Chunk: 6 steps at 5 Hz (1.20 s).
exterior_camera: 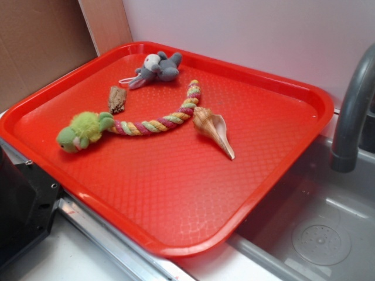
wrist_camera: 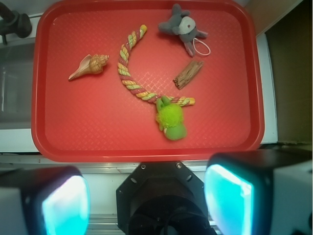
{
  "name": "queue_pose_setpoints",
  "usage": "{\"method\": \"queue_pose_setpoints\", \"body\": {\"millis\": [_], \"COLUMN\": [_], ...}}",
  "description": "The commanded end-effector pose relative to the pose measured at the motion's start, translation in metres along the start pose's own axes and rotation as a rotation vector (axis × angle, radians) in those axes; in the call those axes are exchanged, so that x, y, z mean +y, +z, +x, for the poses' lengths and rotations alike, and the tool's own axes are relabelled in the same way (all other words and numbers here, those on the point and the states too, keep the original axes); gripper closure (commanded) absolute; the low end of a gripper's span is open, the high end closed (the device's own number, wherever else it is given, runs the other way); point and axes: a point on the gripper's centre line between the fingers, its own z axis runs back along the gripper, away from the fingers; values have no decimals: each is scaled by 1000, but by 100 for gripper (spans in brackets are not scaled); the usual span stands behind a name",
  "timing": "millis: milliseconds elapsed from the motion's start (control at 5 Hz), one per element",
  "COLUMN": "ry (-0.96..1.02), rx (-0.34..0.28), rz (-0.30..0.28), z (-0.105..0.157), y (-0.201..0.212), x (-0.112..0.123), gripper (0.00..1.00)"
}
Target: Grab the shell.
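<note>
The gripper [wrist_camera: 146, 200], jaws spread and empty, is cropped at the wrist view's bottom edge, well apart from the shell [wrist_camera: 90, 66].

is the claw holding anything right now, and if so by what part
Nothing is held. The claw is open and empty, above the near edge of the tray; the shell lies untouched on it.

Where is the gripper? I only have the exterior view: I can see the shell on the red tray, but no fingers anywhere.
Observer: In the wrist view the gripper shows at the bottom of the picture, short of the tray rim and apart from the shell.
Operator: Is it open?
Observer: Yes. Its fingers stand wide apart with nothing between them.
Operator: What lies straight ahead of it?
Observer: The green toy. The shell sits further off to the picture's left, past the rope.
</note>
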Motion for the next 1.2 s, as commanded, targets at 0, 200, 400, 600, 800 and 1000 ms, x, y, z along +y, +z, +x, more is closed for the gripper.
{"method": "queue_pose_setpoints", "body": {"millis": [0,200,400,600,800,1000], "ry": [0,125,365,615,811,918], "rx": [0,-27,-94,-93,-86,-85], "rz": [0,-46,-83,-55,-14,10], "z": [0,7,17,33,57,82], "y": [0,-4,-13,-26,-47,-69], "x": [0,-12,-23,-30,-35,-41], "gripper": [0,0,0,0,0,0]}}
